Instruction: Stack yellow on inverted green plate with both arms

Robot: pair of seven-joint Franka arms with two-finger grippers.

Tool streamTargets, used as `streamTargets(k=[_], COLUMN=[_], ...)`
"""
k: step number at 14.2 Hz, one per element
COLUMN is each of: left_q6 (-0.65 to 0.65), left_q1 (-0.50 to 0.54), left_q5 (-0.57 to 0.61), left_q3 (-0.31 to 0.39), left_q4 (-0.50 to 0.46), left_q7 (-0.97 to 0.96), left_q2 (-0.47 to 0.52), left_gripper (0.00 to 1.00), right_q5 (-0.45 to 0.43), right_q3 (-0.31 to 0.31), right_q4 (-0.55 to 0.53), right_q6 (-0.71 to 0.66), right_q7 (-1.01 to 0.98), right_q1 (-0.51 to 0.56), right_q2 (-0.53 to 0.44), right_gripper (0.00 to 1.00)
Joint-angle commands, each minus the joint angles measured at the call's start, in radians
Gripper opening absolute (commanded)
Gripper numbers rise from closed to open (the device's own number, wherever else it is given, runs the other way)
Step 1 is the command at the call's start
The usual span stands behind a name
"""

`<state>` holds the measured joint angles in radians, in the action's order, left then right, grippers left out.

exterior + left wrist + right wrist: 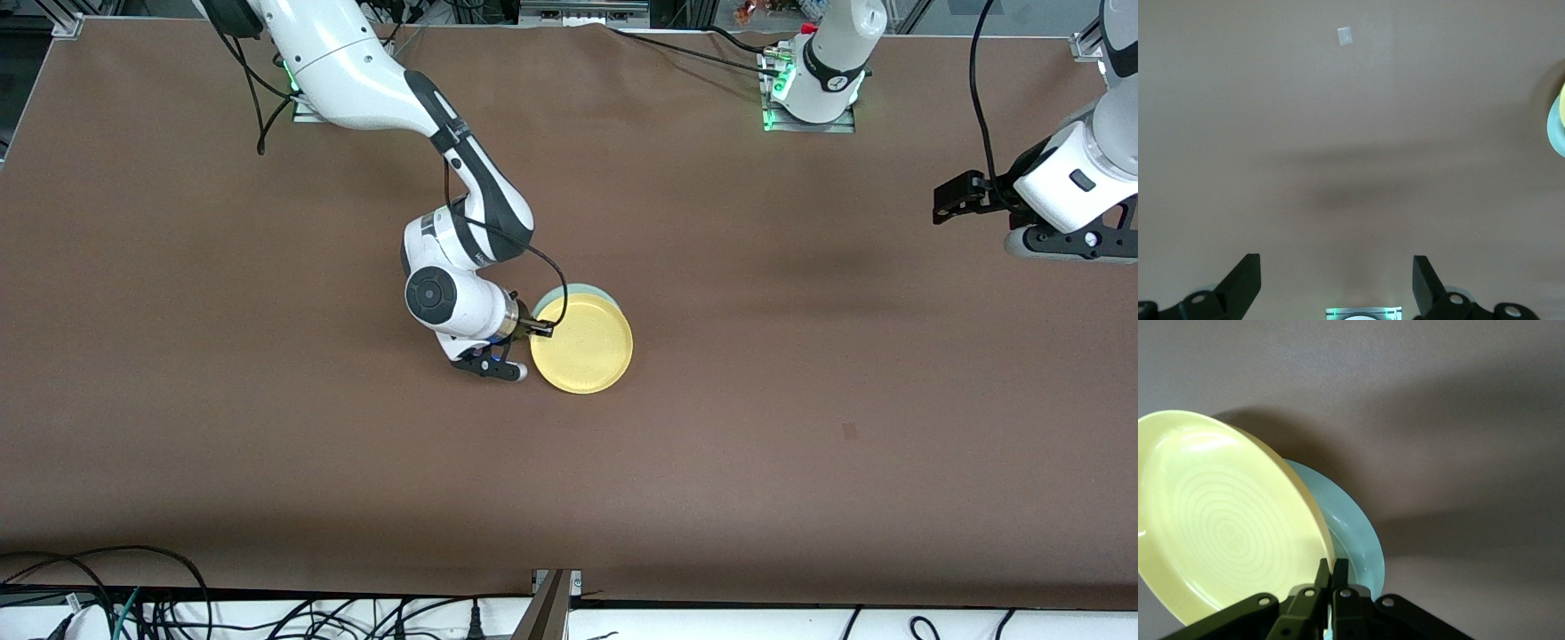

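Right pincer (536, 328) is pinching yellow plate (582, 345) by its rim, holding it over green plate (580, 290) mid-bench (800, 400). Left pincer (1336, 283) is waiting wide open over its own end, gripping nothing.

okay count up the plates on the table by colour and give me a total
Yellow plate: 1, its rim pinched in the right hand, above the green one
Green plate: 1, mostly hidden under the yellow one
Total: 2 plates
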<state>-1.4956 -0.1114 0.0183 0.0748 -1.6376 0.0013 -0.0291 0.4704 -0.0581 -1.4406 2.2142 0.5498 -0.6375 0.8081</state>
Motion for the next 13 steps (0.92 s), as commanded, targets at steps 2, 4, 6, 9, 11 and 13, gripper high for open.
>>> streamTargets(k=[2, 4, 6, 9, 11, 13], left_q6=[0.001, -0.014, -0.058, -0.089, -0.084, -0.087], left_q1=[0.013, 0.012, 0.012, -0.001, 0.004, 0.01], left_q5=[-0.021, -0.026, -0.026, -0.026, -0.023, -0.026], left_q3=[-0.009, -0.01, -0.01, -0.013, -0.012, -0.012], left_q4=[-0.042, -0.028, -0.018, 0.008, 0.039, 0.062], left_q7=[-0.07, -0.072, -0.072, -0.07, -0.06, -0.06], left_q2=[0.038, 0.026, 0.012, 0.003, -0.012, -0.014], left_gripper=[1.0, 1.0, 1.0, 1.0, 1.0, 1.0], right_q5=[0.011, 0.011, 0.011, 0.007, 0.007, 0.007], right_q3=[-0.012, -0.014, -0.015, -0.017, -0.014, -0.017], right_q4=[-0.029, -0.026, -0.027, -0.031, -0.04, -0.078], right_q6=[0.012, 0.013, 0.012, 0.009, 0.001, -0.051], right_q7=[0.001, 0.001, 0.002, 0.002, 0.001, -0.004], right_q1=[-0.013, -0.013, -0.014, -0.016, -0.019, -0.019], right_q2=[-0.024, -0.035, -0.036, -0.038, -0.062, -0.122], right_gripper=[0.0, 0.0, 0.0, 0.0, 0.0, 0.0])
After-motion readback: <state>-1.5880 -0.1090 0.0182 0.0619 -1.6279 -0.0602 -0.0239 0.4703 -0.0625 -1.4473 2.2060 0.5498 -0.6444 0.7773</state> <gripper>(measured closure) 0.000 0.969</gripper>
